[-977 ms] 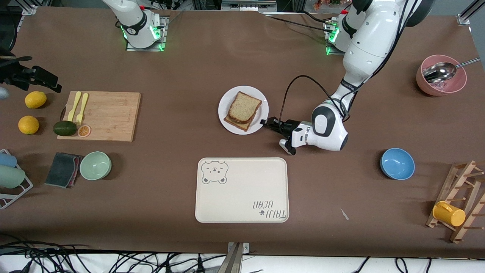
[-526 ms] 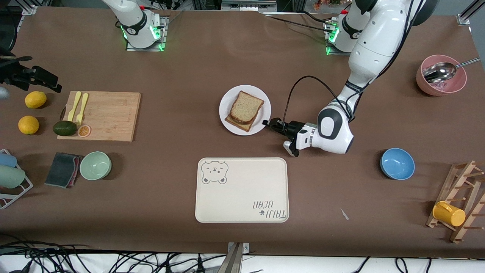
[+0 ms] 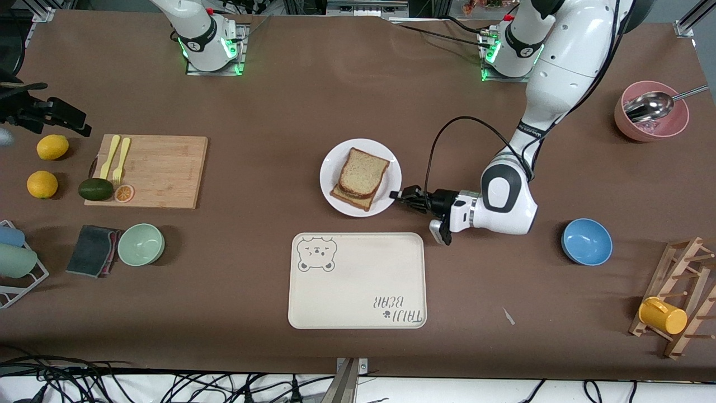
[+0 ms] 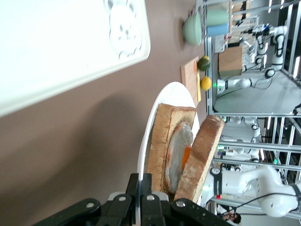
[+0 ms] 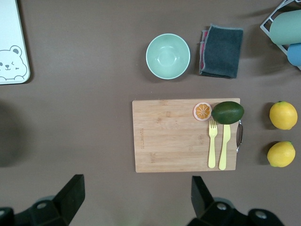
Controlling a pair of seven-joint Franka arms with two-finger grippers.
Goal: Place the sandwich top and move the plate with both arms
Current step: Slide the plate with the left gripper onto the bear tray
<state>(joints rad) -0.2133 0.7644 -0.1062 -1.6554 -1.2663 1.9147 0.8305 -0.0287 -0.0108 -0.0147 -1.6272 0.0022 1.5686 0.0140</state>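
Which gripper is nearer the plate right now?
Left. The left gripper is shut on the plate rim, at the left arm's end. The right gripper hangs open above the cutting board, well away.

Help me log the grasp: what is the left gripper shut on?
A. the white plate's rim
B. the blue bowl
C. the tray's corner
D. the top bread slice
A: the left gripper is clamped on the rim of the plate, with the sandwich top untouched.

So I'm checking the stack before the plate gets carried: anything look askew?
Yes. The top slice leans off the egg slice on the plate, gaping at one side. The left gripper pinches the plate's rim.
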